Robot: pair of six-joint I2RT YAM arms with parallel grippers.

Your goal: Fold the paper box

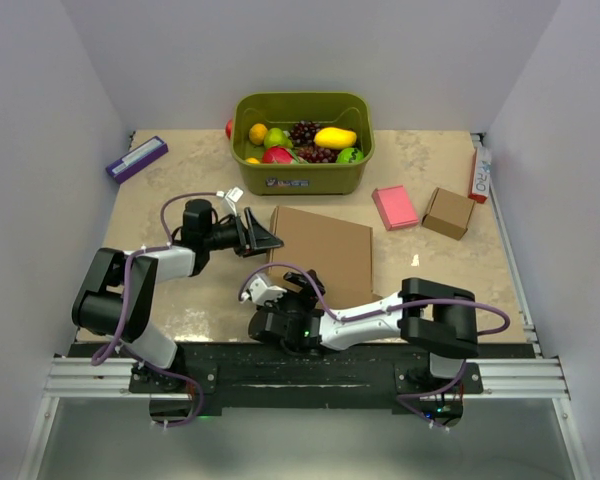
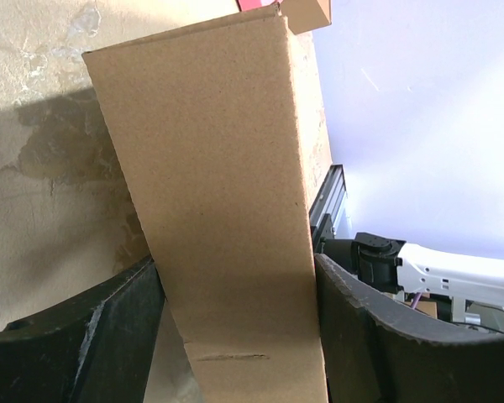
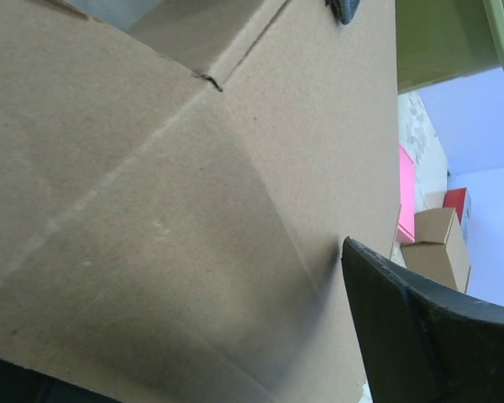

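The paper box, a big brown cardboard mailer, lies in the middle of the table. My left gripper is at its left edge. In the left wrist view a raised cardboard wall stands face-on between the spread fingers, and the gripper is open. My right gripper is at the box's near left corner. In the right wrist view creased cardboard fills the gap, one fingertip rests against it, and the gripper is open.
A green bin of toy fruit stands behind the box. A pink block and a small brown box lie to the right. A purple box is at the far left and a red-white carton at the right wall.
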